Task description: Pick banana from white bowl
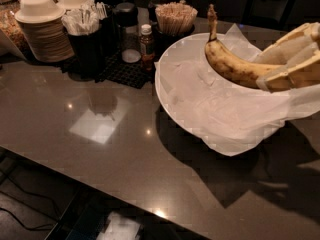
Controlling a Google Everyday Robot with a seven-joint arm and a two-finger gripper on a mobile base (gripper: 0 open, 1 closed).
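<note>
The banana (232,64) is yellow with brown speckles, its brownish stem pointing up. It is held above the white bowl (175,91), a wide shallow bowl lined with crinkled white paper (225,119). My gripper (280,66) reaches in from the right edge, its cream fingers (292,76) closed around the banana's right end. The banana's far end is hidden behind the fingers.
The bowl sits on a dark glossy counter (100,149). At the back left are stacked off-white disposable bowls (42,26), a black holder with wrapped utensils (87,34), a small sauce bottle (146,46) and a cup of wooden stirrers (175,19). The counter's front edge runs diagonally lower left.
</note>
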